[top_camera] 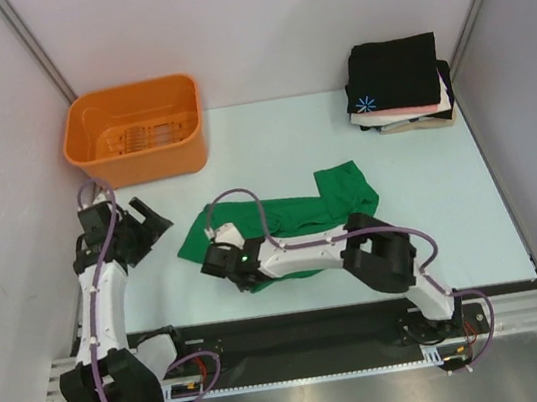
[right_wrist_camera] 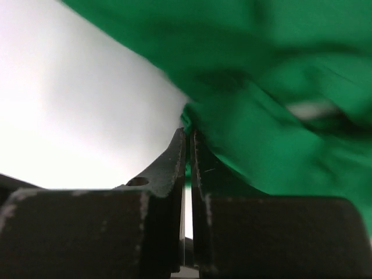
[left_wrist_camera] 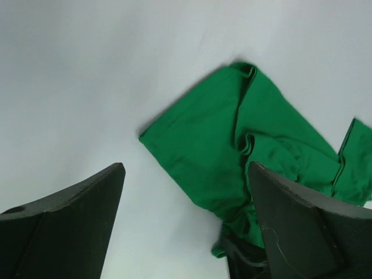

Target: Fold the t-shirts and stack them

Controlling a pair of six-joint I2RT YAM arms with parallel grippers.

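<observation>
A bright green t-shirt (top_camera: 296,212) lies crumpled in the middle of the table; it also shows in the left wrist view (left_wrist_camera: 232,145) and the right wrist view (right_wrist_camera: 279,99). My right gripper (top_camera: 220,267) reaches across to the shirt's near left corner and is shut on its edge (right_wrist_camera: 188,125). My left gripper (top_camera: 155,221) is open and empty, hovering left of the shirt, apart from it (left_wrist_camera: 183,192). A stack of folded t-shirts (top_camera: 398,86) sits at the back right, a black one with a blue-white starburst on top, pink and white ones under it.
An orange plastic basket (top_camera: 137,130) stands at the back left. Side walls close in the table on the left and right. The table's near edge runs along the black rail by the arm bases.
</observation>
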